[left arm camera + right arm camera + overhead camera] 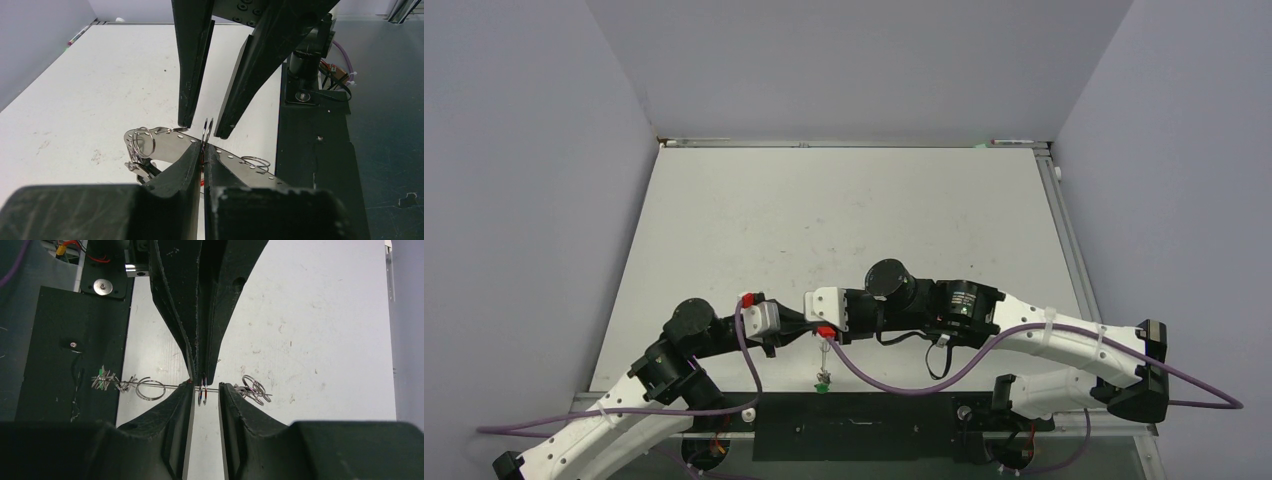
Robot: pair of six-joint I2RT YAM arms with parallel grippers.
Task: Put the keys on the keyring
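Left wrist view: left jaws pinch the keyring (pixel 167 144) above the surface (pixel 100 90); right jaws gape around it, keys (pixel 823 374) dangling.

Overhead camera looks down from behind; both wrist cameras, close, apparently share the keyring (pixel 165 141).

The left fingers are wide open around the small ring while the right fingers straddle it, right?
No. The left fingers are pinched shut on the small ring, as the right wrist view shows; the right fingers do straddle it, apart.
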